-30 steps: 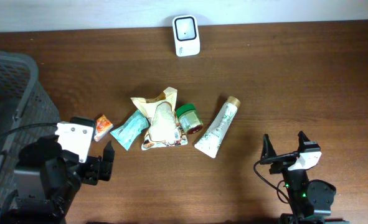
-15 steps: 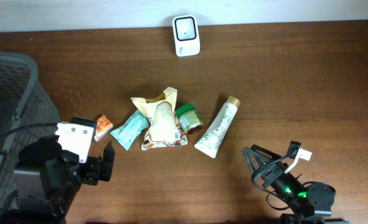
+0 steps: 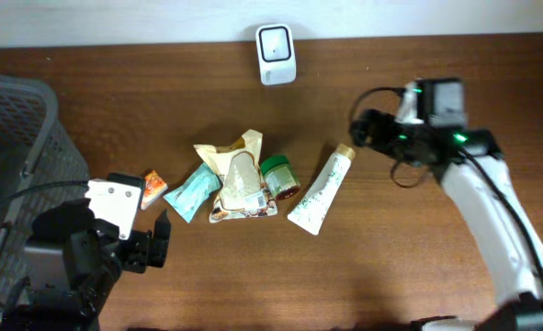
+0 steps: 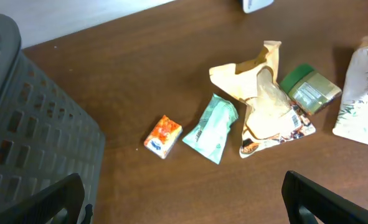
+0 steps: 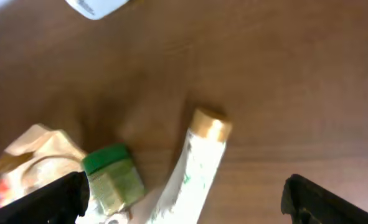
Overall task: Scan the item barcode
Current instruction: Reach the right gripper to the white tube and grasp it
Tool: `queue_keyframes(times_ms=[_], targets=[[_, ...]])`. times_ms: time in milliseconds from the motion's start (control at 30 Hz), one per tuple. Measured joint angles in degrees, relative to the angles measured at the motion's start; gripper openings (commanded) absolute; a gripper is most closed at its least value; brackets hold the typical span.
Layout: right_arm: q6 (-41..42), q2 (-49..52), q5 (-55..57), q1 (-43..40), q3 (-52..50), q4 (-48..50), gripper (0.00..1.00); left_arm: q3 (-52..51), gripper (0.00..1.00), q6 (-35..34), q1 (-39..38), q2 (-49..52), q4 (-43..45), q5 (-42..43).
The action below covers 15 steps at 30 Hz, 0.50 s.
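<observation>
The right arm (image 3: 478, 198) rises from the near right corner of the desk (image 3: 253, 285) and extends diagonally toward the centre, its white link angled to the far left and its wrist turned left. Its jaws hang above the desk just right of the gold cap (image 5: 210, 124) of the white tube (image 3: 319, 188). The right wrist view, which is blurred, shows them spread wide with nothing between them. The left arm (image 3: 69, 262) sits folded at the near left corner, beside the grey basket (image 3: 14, 138) at the left edge. Its jaws face the middle of the desk – fully spread and empty – and stop short of the orange packet (image 3: 152, 188). The items lie in a loose row across the middle of the desk. From left to right they are the orange packet, a teal packet (image 3: 192, 191), a crumpled beige pouch (image 3: 239, 184), a green-lidded jar (image 3: 277, 175) touching the pouch, and the tube lying flat with its cap pointing to the far right. A barcode can be made out on the beige pouch. The white scanner (image 3: 276, 53) stands at the far edge of the desk, well apart from the row.
</observation>
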Motion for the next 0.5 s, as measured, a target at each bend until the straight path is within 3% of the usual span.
queue_keyframes(times_ms=[100, 167, 367, 500], targets=[[-0.8, 9.1, 5.8, 7.8, 1.1, 3.1, 0.98, 0.0, 0.99, 0.0, 0.0, 0.0, 0.0, 0.0], [-0.7, 12.3, 6.9, 8.3, 1.1, 4.1, 0.98, 0.0, 0.99, 0.0, 0.0, 0.0, 0.0, 0.0], [14.7, 18.1, 16.2, 8.3, 1.1, 4.0, 0.98, 0.0, 0.99, 0.0, 0.0, 0.0, 0.0, 0.0], [19.7, 22.2, 16.6, 8.3, 1.1, 4.0, 0.98, 0.0, 0.99, 0.0, 0.0, 0.0, 0.0, 0.0]])
